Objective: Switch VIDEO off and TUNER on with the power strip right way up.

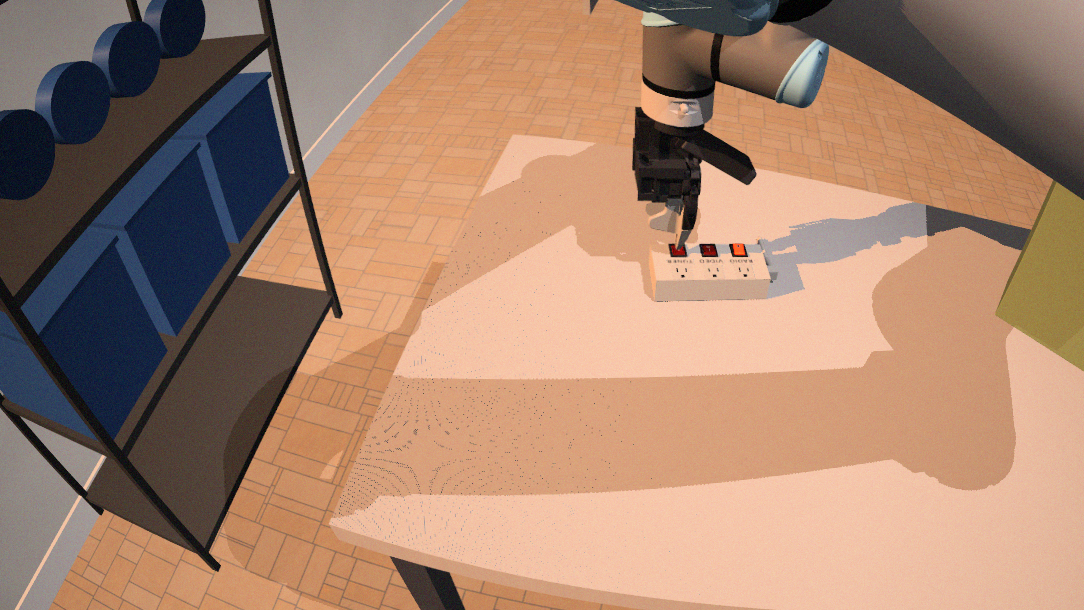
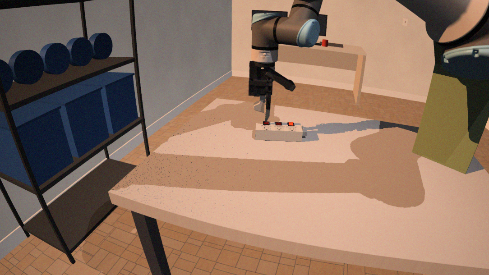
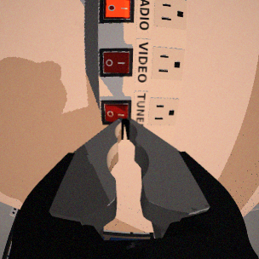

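Note:
A white power strip [image 1: 711, 274] lies right way up on the table, with three rocker switches in a row. In the wrist view the RADIO switch [image 3: 116, 8] glows bright orange, the VIDEO switch [image 3: 116, 62] is dark red, and the TUNER switch [image 3: 115, 112] is a brighter red than VIDEO. My gripper [image 3: 124, 119] is shut and empty. Its fingertips point straight down at the near edge of the TUNER switch, touching or almost touching it. The gripper [image 1: 684, 231] stands over the strip's left end, and it also shows in the exterior view [image 2: 267, 116] above the strip [image 2: 278, 131].
A dark metal shelf [image 1: 136, 227] with blue bins and blue discs stands left of the table. An olive-green block [image 1: 1049, 280] stands at the table's right edge. A far bench [image 2: 325, 56] holds a small red cup.

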`<action>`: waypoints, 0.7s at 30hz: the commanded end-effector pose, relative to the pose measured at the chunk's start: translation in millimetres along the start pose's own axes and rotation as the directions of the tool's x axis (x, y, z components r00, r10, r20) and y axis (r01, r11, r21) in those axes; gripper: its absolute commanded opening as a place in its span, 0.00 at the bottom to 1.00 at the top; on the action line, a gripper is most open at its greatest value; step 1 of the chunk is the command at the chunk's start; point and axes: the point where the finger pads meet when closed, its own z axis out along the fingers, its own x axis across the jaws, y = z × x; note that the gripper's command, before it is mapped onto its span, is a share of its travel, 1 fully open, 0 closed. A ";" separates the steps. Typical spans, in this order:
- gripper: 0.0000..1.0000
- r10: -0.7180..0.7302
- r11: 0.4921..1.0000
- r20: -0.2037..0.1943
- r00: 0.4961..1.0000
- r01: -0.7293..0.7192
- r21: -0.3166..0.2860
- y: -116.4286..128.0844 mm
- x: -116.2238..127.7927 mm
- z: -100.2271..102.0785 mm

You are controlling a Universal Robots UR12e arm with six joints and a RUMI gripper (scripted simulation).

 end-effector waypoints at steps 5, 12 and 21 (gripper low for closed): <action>0.00 0.000 1.000 0.000 1.000 0.000 -0.001 0.4 -0.3 -0.2; 0.00 0.000 1.000 0.000 1.000 0.000 -0.001 0.4 -0.3 1.4; 0.00 0.000 1.000 0.000 1.000 0.000 -0.001 0.4 -0.3 4.4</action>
